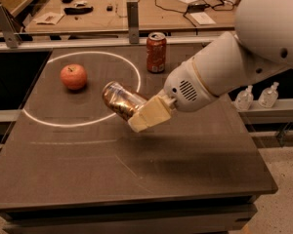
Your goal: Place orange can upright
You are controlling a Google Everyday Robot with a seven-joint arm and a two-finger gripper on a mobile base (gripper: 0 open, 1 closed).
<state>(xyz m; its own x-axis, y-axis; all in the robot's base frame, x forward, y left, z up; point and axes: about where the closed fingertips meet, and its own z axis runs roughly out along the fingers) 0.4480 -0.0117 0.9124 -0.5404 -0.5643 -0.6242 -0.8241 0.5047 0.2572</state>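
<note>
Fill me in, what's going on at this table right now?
The arm's pincer grips the orange can, holding it tilted over the table by the right edge of the white circle. It is not yet set upright. A red can stands upright behind, and an apple sits inside the circle.

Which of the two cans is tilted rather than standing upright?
The shiny orange-gold can, held tilted in the claw to the right of the apple. The darker red can stands upright alone farther back.
</note>
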